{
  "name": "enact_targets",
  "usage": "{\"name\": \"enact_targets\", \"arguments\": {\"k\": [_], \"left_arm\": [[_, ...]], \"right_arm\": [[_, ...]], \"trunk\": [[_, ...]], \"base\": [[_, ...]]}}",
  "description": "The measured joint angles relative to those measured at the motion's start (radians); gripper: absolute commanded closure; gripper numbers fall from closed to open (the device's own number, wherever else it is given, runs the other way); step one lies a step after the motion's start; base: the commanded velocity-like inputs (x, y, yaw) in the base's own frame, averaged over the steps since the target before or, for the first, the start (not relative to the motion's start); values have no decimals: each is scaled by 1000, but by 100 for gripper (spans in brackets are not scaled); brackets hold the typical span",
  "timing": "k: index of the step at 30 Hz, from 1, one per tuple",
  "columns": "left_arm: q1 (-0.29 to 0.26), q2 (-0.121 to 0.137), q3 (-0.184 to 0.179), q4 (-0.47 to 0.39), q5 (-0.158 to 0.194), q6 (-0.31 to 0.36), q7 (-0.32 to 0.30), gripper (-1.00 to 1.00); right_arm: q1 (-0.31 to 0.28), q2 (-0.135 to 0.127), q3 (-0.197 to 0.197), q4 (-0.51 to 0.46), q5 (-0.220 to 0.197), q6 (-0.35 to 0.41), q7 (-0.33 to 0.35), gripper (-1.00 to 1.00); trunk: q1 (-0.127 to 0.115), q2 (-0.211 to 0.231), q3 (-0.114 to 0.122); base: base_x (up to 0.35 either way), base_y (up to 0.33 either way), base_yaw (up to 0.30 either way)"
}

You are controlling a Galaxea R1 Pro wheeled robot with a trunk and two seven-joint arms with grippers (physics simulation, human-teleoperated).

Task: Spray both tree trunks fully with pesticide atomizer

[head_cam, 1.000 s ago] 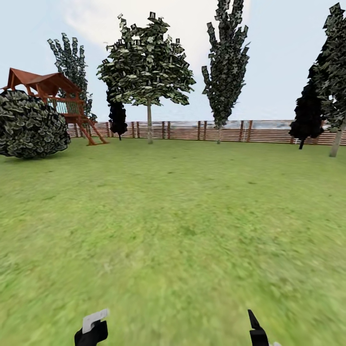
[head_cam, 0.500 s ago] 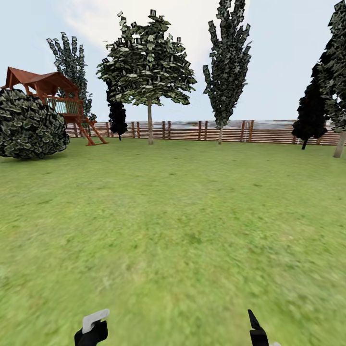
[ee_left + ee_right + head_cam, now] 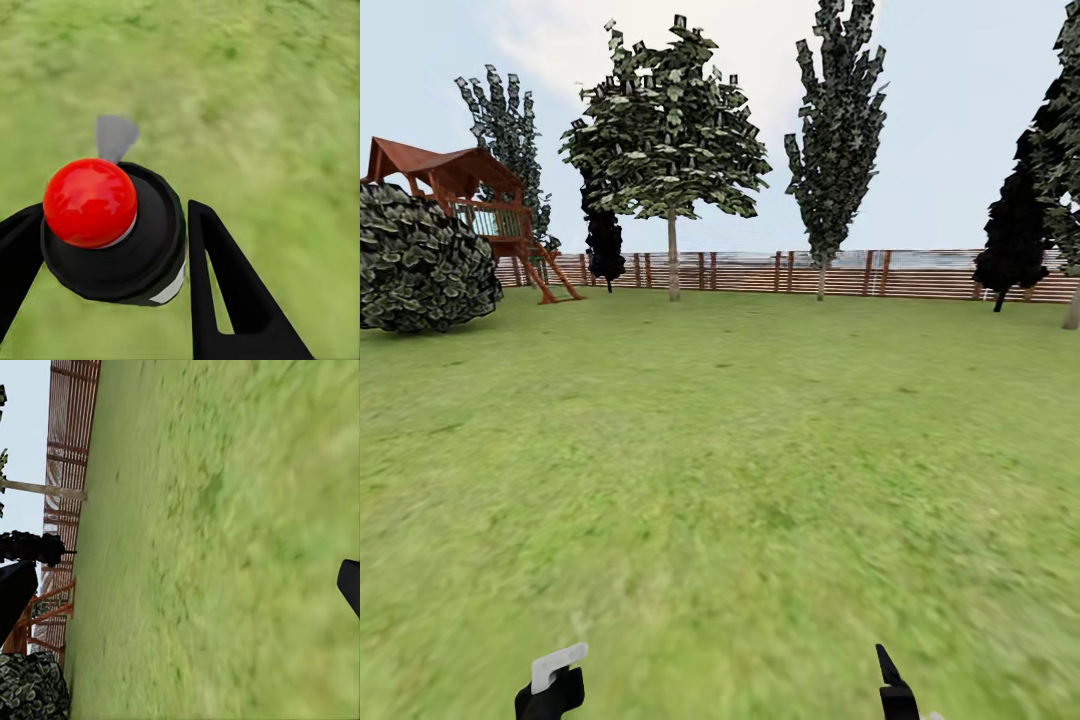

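Observation:
My left gripper [image 3: 555,685] sits at the bottom edge of the head view, shut on the pesticide atomizer [image 3: 558,665]. In the left wrist view the atomizer [image 3: 112,225] shows a red ball top on a black cap, held between the two black fingers over grass. One tree [image 3: 665,125] with a broad crown stands by the far fence, its pale trunk [image 3: 673,255] bare. A second pale trunk [image 3: 1072,305] is cut by the right edge. My right gripper [image 3: 895,685] is low at the right, its fingers wide apart and holding nothing in the right wrist view [image 3: 180,592].
Green lawn [image 3: 740,470] stretches to a brown slat fence [image 3: 900,273]. A round bush [image 3: 425,260] and a red-roofed wooden playhouse [image 3: 455,180] stand at far left. Narrow dark trees [image 3: 835,120] and a black one [image 3: 1015,235] line the fence.
The whole picture has shifted a little as the camera moved: right-hand trees slid right, the bush slid left. Both grippers keep their places in view.

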Motion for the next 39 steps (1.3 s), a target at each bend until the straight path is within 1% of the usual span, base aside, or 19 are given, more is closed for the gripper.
{"name": "enact_targets", "arguments": {"k": [39], "left_arm": [[0,0,0,0,0,0,0,100]], "right_arm": [[0,0,0,0,0,0,0,-100]], "trunk": [[0,0,0]], "base": [[323,118,0]]}}
